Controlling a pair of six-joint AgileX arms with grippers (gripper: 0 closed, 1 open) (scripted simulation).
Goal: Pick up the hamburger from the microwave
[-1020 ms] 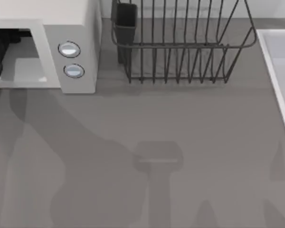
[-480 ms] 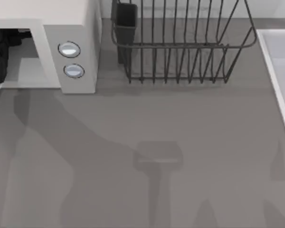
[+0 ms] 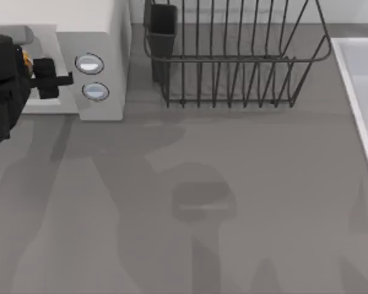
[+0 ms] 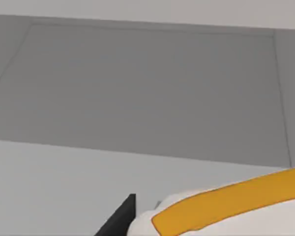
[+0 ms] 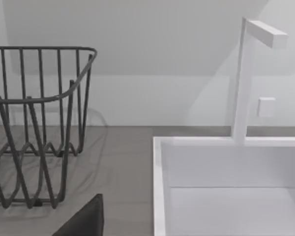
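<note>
The white microwave stands at the table's back left, its cavity open toward the front. My left gripper hangs in front of the cavity mouth, shut on the hamburger, of which an orange patch peeks out beside the black fingers. In the left wrist view the hamburger, cream with an orange band, sits close against a dark finger, with the grey microwave cavity behind. My right gripper is parked near the sink.
A dark wire dish rack stands right of the microwave, and a dark cup sits in its left corner. A white sink runs along the right edge, with its faucet. Grey tabletop lies open in front.
My left arm has drawn back out of the microwave cavity and moved right, toward the knobs. The hamburger now shows at the gripper.
</note>
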